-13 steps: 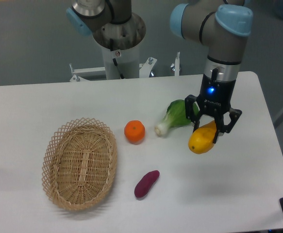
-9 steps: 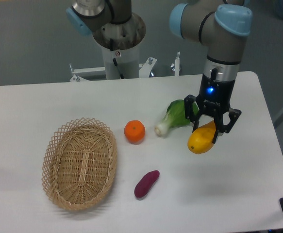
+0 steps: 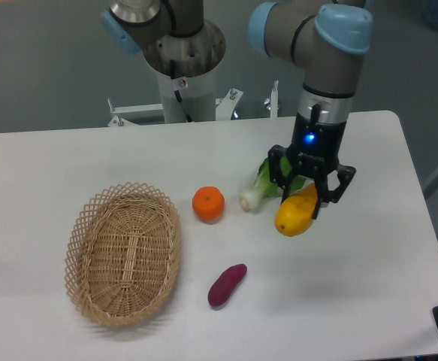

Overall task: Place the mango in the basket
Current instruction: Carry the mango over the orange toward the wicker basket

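Mango (image 3: 294, 214) now farther left, clamped between the fingers (image 3: 285, 183).

The grey, blue-jointed robot arm (image 3: 331, 68) reaches down from above, wrist tilted with a blue light glowing. Its black two-finger gripper (image 3: 306, 197) points downward, fingers clamped on the smooth yellow-orange mango (image 3: 294, 213).

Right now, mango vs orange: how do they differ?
The mango is elongated and yellow, shading to orange at its upper end; the orange is round and evenly orange. The mango is held in the claw, tilted, while the orange sits free on the table. The mango looks somewhat longer than the orange. Both are smooth-skinned fruit and both are outside the basket.
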{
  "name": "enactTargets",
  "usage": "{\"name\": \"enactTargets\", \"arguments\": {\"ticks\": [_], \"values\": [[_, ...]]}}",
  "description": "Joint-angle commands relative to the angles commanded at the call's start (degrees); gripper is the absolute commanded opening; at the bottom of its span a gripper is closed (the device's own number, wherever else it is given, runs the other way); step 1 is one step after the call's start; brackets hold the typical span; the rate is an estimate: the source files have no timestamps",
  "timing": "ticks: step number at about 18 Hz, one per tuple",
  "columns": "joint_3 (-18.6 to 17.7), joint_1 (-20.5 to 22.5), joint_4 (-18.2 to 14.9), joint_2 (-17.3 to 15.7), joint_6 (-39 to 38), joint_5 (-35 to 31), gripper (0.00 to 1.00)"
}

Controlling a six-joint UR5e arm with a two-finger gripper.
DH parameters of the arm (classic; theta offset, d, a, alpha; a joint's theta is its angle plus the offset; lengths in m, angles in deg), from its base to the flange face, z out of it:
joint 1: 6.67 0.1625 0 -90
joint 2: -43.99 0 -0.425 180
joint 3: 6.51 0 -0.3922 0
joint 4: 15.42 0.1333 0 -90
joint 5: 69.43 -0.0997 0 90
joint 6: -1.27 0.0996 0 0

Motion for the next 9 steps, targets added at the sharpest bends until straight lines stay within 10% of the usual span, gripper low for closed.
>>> {"name": "enactTargets", "arguments": {"ticks": [9], "values": [[-0.4,-14.7,4.5,3.2,-17.2,-8.8,0.45]]}}
